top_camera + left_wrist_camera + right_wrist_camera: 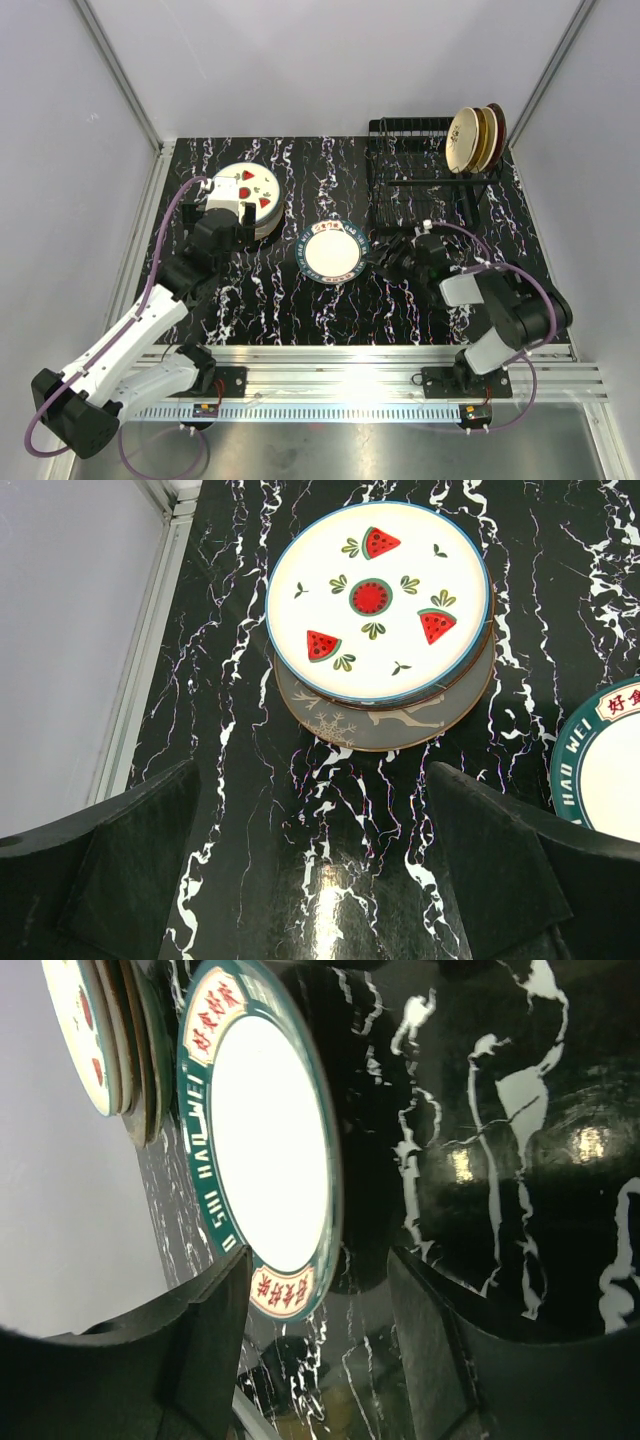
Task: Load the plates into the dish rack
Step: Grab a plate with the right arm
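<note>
A stack of plates (250, 192) lies at the back left with a white watermelon plate (378, 600) on top and a grey-brown plate (390, 725) under it. My left gripper (232, 226) is open and empty just in front of the stack, with the fingers (500, 860) apart over bare table. A teal-rimmed cream plate (332, 252) lies flat mid-table. My right gripper (385, 250) is open at its right edge, and the plate's rim (330, 1210) sits between the spread jaws without being clamped. The black wire dish rack (425, 185) stands at the back right and holds four upright plates (475, 138).
The black marbled tabletop (280, 300) is bounded by grey walls on the left, the back and the right. A metal rail (350, 370) runs along the near edge with both arm bases on it. The stack also shows in the right wrist view (90, 1040).
</note>
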